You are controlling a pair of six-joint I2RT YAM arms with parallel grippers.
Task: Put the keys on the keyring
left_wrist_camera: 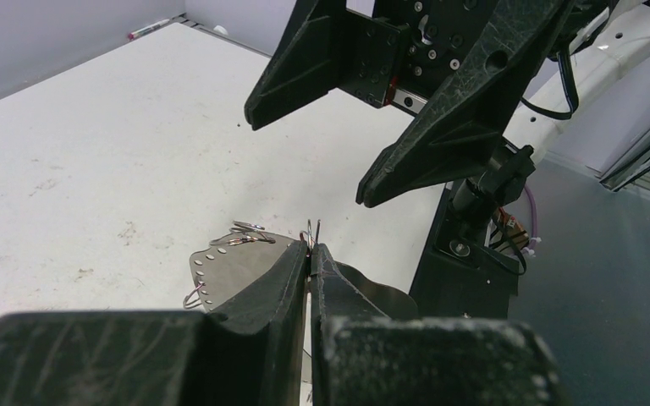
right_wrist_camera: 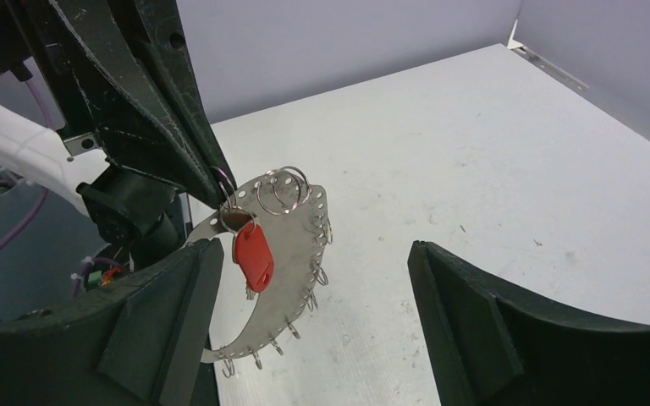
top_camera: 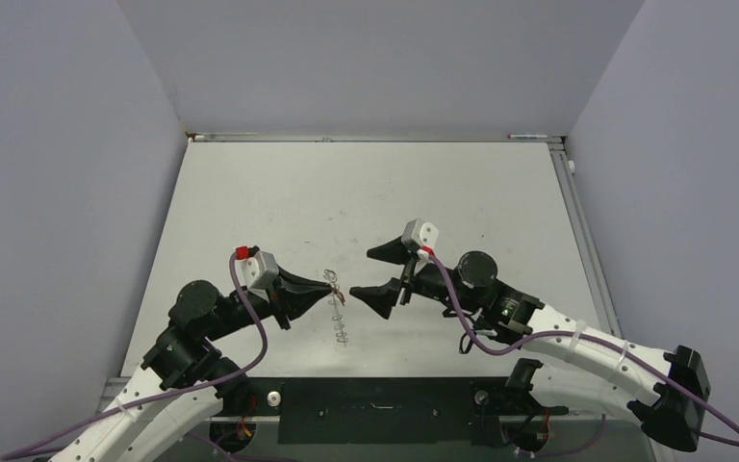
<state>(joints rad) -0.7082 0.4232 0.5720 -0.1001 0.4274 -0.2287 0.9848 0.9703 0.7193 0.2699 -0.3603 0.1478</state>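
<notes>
The keyring [right_wrist_camera: 292, 254] is a flat silvery crescent with small wire loops round its rim. It hangs above the table from my left gripper [top_camera: 332, 292], which is shut on a thin wire ring at its top [left_wrist_camera: 313, 230]. A key with a red plastic head [right_wrist_camera: 254, 255] dangles from that top ring against the crescent. In the left wrist view the key is hidden behind my fingers. My right gripper [top_camera: 361, 271] is open and empty. It faces the left gripper's tips, with the keyring between and just beyond its fingers [right_wrist_camera: 178, 321]. It also shows in the left wrist view [left_wrist_camera: 309, 156].
A marker pen [top_camera: 529, 136] lies at the table's far edge by the back wall. Grey walls close the left, right and back. A black strip [top_camera: 385, 409] with the arm bases runs along the near edge.
</notes>
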